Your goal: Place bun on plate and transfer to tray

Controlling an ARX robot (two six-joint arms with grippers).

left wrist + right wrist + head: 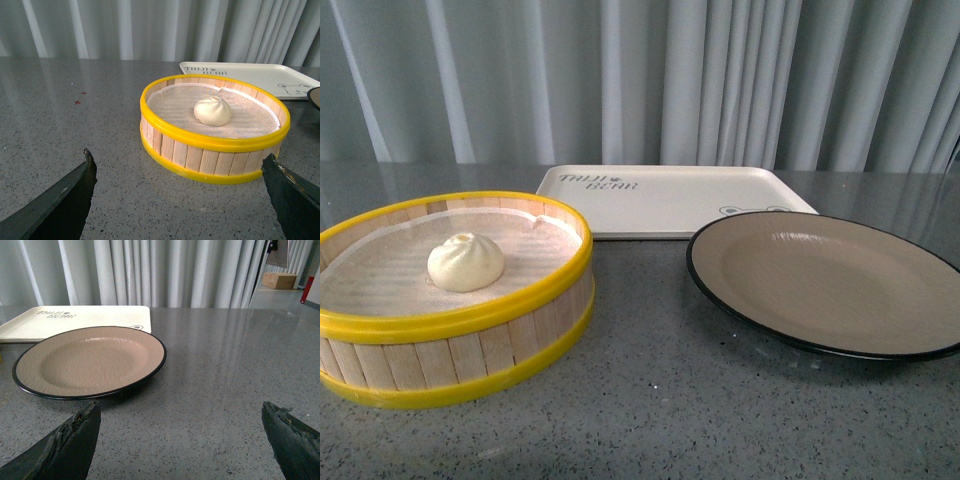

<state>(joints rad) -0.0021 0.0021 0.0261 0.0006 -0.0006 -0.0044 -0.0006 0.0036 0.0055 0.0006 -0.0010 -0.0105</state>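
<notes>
Left claw (178, 153) and right claw (180, 402) gape wide, bun (212, 111) sitting in basket (200, 157) beyond the left one.

Colours, quick rundown: the bun (466, 262) is creamy white on an off-white, finely woven liner cloth (380, 280). The steamer basket (460, 350) has pale wood slats with bright yellow bands. The plate (840, 285) is matte beige-brown with a thin black rim. The tray (670, 205) is cream-white with dark lettering and a small bear-face print. The table (670, 410) is speckled grey stone with a couple of tiny red specks (77, 102). The curtain (720, 80) is pale grey-white. The left gripper (179, 154) is dark, almost black; the right gripper (180, 405) is the same, with scuffed greyish edges.
</notes>
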